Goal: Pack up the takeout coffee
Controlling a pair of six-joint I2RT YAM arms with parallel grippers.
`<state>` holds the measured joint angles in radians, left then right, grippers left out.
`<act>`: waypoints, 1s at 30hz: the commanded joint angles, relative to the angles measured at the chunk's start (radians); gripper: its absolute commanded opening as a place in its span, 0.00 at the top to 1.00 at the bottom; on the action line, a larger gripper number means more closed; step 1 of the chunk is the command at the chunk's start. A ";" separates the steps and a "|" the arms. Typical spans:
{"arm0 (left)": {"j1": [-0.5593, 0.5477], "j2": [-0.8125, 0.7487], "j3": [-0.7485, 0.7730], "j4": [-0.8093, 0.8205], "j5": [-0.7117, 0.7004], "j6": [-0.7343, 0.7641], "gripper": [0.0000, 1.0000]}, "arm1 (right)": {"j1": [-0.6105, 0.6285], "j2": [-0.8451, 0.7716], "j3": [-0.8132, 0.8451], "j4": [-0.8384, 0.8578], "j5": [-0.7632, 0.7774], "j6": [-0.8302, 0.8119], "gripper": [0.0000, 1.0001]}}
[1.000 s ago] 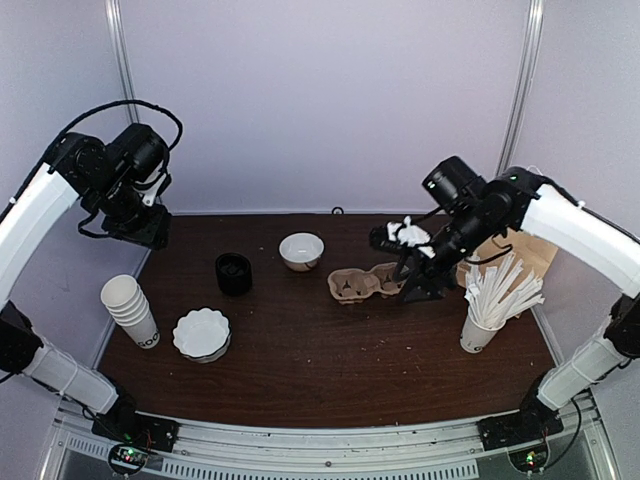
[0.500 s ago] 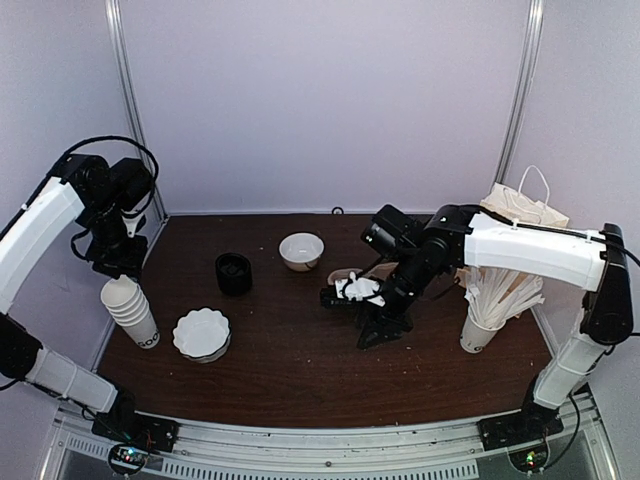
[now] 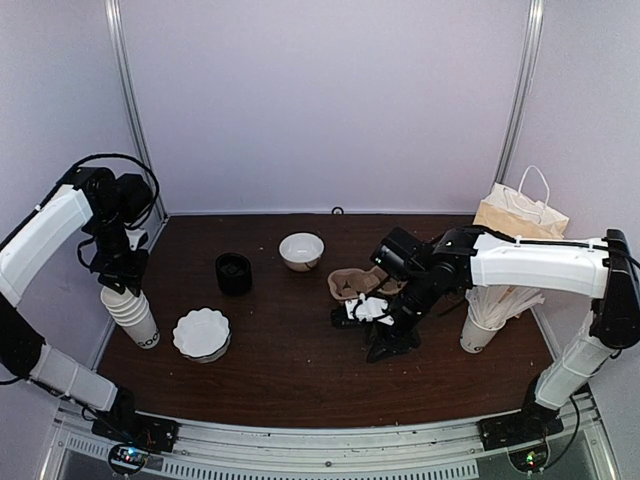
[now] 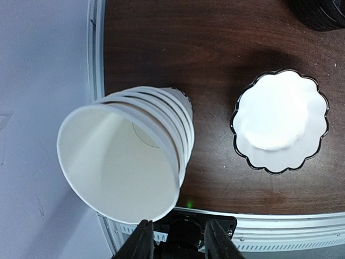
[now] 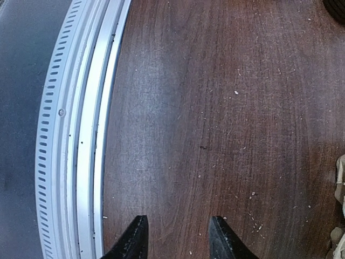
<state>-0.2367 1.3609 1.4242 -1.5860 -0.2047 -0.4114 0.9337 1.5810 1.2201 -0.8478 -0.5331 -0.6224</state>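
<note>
White cup stack beneath the parted, empty left gripper: only its top rim should be pinched; right gripper also parted, empty

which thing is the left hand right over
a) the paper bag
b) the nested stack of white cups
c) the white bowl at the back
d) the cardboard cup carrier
b: the left wrist view looks straight into the open mouth of the stack of white cups just beyond the left hand, and the top view puts that hand directly above the stack.
</note>
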 commanded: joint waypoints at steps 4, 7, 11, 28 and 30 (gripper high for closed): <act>0.038 0.048 -0.009 0.069 -0.037 0.054 0.67 | 0.001 -0.036 -0.034 0.057 0.036 -0.022 0.60; 0.039 0.070 -0.002 0.082 -0.043 0.052 0.68 | -0.005 -0.034 -0.046 0.071 0.038 -0.019 0.60; 0.042 0.091 -0.010 0.105 -0.034 0.062 0.74 | -0.009 -0.030 -0.051 0.072 0.035 -0.019 0.61; 0.043 0.068 -0.030 0.074 -0.100 0.054 0.91 | -0.011 -0.017 -0.043 0.062 0.046 -0.020 0.61; 0.043 0.075 -0.031 0.077 -0.095 0.054 0.90 | -0.011 -0.023 -0.048 0.065 0.049 -0.020 0.61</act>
<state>-0.2035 1.4395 1.4075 -1.5116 -0.2848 -0.3588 0.9287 1.5692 1.1778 -0.7883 -0.4988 -0.6308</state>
